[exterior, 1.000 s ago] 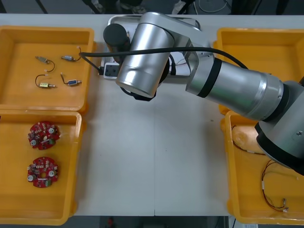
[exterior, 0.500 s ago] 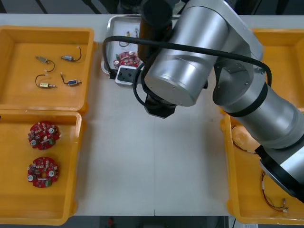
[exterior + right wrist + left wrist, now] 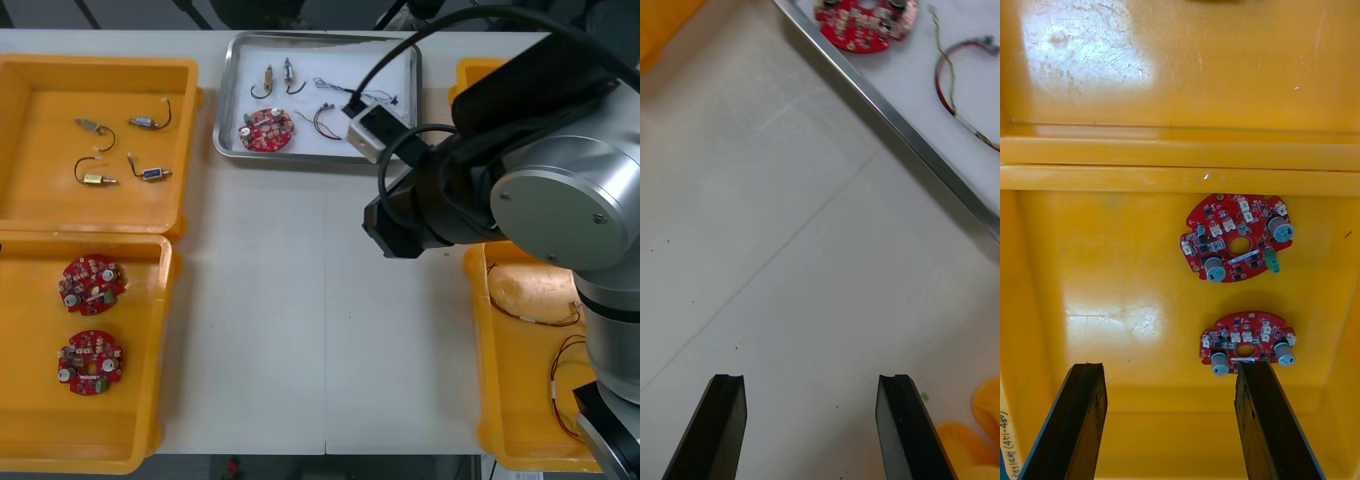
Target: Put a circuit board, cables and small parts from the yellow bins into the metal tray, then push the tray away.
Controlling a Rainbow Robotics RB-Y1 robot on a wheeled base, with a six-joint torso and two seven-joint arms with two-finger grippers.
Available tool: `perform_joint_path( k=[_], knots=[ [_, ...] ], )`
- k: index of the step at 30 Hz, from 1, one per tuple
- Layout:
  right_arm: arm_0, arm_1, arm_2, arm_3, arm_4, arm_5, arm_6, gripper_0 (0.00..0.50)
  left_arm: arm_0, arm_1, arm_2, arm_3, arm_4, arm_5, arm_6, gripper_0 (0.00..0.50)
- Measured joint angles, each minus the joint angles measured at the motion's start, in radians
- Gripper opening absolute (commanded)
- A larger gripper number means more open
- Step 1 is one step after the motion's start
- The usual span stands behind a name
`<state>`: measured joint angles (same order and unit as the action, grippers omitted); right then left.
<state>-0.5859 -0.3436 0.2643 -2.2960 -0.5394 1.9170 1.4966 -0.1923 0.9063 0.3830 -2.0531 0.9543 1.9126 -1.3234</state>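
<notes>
Right tool [image 3: 812,382] is hovering wide open over desk [image 3: 752,225], metal tray [image 3: 895,124] sitting just ahead of it. Pushing off-centre is probably going to spin it, spilling the circuit board [image 3: 865,22]. Left tool [image 3: 1169,371] is idling open over spare boards [image 3: 1236,238].

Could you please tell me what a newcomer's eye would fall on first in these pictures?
The big silver right arm dominates the right side of the table, its open right pincer hovering over bare table just short of the metal tray. The tray, at the far middle, already holds a red circuit board, cables and small metal parts. The open left pincer hangs over a yellow bin with two more boards.
</notes>
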Motion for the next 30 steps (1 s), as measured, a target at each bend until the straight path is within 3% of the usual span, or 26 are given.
perform_joint_path(
  k=[3, 11, 17, 22, 30],
  knots=[
    [0.052, -0.012, -0.041, -0.023, 0.023, 0.000, -0.065, 0.500, 0.000, 0.000, 0.000, 0.000, 0.000, 0.000, 0.000, 0.500],
    [0.135, -0.029, -0.158, -0.058, 0.033, 0.000, -0.078, 0.500, 0.000, 0.000, 0.000, 0.000, 0.000, 0.000, 0.000, 0.500],
    [0.211, -0.040, -0.271, -0.084, -0.051, 0.000, -0.089, 0.500, 0.000, 0.000, 0.000, 0.000, 0.000, 0.000, 0.000, 0.500],
    [0.272, -0.084, -0.360, -0.094, -0.124, 0.000, -0.134, 0.500, 0.000, 0.000, 0.000, 0.000, 0.000, 0.000, 0.000, 0.500],
    [0.358, -0.156, -0.488, -0.096, -0.136, 0.000, -0.135, 0.500, 0.000, 0.000, 0.000, 0.000, 0.000, 0.000, 0.000, 0.500]
  ],
)
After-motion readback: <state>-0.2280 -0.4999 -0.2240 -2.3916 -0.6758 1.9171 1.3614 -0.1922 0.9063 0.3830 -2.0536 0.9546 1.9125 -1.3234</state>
